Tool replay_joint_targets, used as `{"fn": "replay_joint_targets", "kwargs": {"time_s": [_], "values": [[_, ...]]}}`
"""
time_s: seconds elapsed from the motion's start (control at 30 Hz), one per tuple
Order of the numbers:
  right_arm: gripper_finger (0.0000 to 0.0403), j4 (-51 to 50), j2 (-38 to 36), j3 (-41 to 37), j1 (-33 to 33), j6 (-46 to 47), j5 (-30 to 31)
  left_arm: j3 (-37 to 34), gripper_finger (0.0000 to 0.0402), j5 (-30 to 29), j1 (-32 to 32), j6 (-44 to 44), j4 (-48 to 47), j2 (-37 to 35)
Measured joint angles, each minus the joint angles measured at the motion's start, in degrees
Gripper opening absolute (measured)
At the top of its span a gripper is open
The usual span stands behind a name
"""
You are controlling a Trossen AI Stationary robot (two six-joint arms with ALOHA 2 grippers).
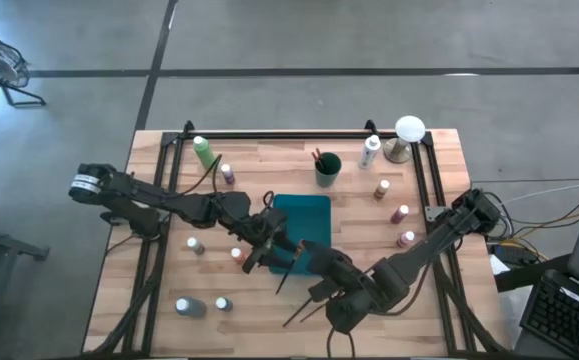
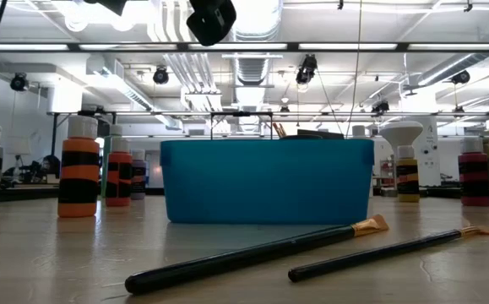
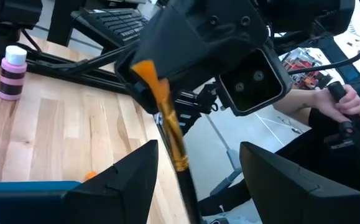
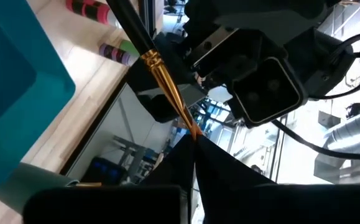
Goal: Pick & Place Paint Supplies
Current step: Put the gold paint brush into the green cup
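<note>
A thin brush with a black handle, gold ferrule [image 3: 173, 140] and orange bristles hangs in the air between my two grippers, over the teal tray's near edge [image 1: 291, 262]. My right gripper [image 4: 193, 148] is shut on its bristle end. My left gripper [image 3: 195, 186] is open, and its fingers stand on either side of the black handle [image 3: 189, 199]; I cannot tell whether they touch it. Two more brushes [image 2: 252, 253] [image 2: 396, 247] lie flat on the table near the front edge. Small white-capped bottles [image 1: 195, 244] stand upright around the table. My right gripper pinches the brush by its orange bristle tip [image 4: 189, 126] between the two shut fingers. The brush runs on straight out from the fingers, ferrule [image 4: 164, 78] and handle pointing away toward my left gripper. It is lifted clear of the table.
The teal tray [image 1: 314, 205] sits mid-table. A dark cup with brushes [image 1: 327, 167], a light-green bottle [image 1: 204, 152], a white bottle [image 1: 370, 151] and the white-domed object [image 1: 408, 132] line the far edge. Bottles stand at the right [image 1: 400, 213] and near left [image 1: 189, 307]. A person's hand [image 3: 344, 99] shows beyond the table.
</note>
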Motion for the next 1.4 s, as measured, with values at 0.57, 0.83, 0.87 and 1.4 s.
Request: {"fn": "replay_joint_targets", "kwargs": {"time_s": [0.57,0.83,0.87,1.4], "values": [[0.0008,5.7,0.1,-0.3,-1.2,-5.7,-1.0,0.0,0.0226,1.1,0.0,-0.2,0.1,0.0],[0.0008,6.7,0.7,-0.3,-1.2,-7.7,-1.0,-0.1,0.0143,-0.7,0.4,-1.2,-0.1,0.0],[0.0008,6.7,0.7,-0.3,-1.2,-7.7,-1.0,-0.1,0.0126,-0.7,0.4,-1.3,-0.1,0.0],[0.0008,6.8,0.7,-0.3,-1.1,-8.0,0.3,-0.1,0.0028,-1.0,0.4,-1.2,0.0,0.0]]}}
